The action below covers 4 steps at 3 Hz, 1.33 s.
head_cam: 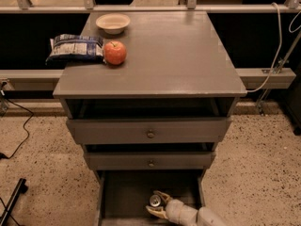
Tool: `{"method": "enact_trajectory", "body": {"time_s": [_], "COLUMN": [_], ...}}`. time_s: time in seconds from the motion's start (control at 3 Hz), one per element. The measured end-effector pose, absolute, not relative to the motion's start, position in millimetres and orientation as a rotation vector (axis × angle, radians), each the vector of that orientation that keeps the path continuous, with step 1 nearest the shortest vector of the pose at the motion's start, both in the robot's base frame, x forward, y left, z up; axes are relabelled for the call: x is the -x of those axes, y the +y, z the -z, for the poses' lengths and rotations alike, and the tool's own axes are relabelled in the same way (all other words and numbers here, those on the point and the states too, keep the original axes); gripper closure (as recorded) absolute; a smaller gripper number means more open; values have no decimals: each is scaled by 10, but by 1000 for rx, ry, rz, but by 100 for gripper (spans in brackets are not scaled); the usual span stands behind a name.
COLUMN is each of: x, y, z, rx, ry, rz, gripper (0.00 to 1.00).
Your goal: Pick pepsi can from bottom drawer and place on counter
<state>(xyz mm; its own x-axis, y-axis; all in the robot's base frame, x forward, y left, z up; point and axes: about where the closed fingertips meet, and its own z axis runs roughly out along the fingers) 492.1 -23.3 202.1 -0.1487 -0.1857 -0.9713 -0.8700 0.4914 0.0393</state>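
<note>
The gripper (pixel 152 202) is reaching in low at the near right of the bottom drawer (pixel 123 197). Its fingers (pixel 163 195) are partly shut and closing, one on each side of the pepsi can (pixel 155 200). The can is sitting upright between them on the drawer floor, silver top showing. I cannot tell whether either finger is touching it yet.

Judging from this, the grasp is the step in hand. To do it well, the fingers should be closing evenly across the can's round body, below the rim, so it is not squirting out sideways. The lift should then be going straight up and a little toward the robot. The front of the middle drawer (pixel 150 160) is hanging just beyond and above the fingers, and a tilted can could be catching on it.

Counting outward from the fingers:
- One can is sitting between them.
- Three drawers are standing open in steps, the lowest around the fingers and the top drawer (pixel 149 131) highest.
- Two knobs are showing, one on each upper front.
- Well above, on the desk (pixel 181 55), one red apple (pixel 115 52), one snack bag (pixel 75 48) and one pale bowl (pixel 113 23) are lying at its far left.
</note>
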Motion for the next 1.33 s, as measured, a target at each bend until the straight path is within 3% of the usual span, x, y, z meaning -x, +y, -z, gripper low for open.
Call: {"method": "enact_trajectory", "body": {"time_s": [0.33,0.67,1.0,1.33], "x": [-4898,-4710,-4622,-4678], "y": [-204,-177,-191,-246], "z": [-2693,-4008,-4823,-4990], "rx": [952,1092,1221,1262], "ry": [1506,1319,1233,1222], "rz": [-824,-884,-889,-855], "gripper": [81,100,100,100]}}
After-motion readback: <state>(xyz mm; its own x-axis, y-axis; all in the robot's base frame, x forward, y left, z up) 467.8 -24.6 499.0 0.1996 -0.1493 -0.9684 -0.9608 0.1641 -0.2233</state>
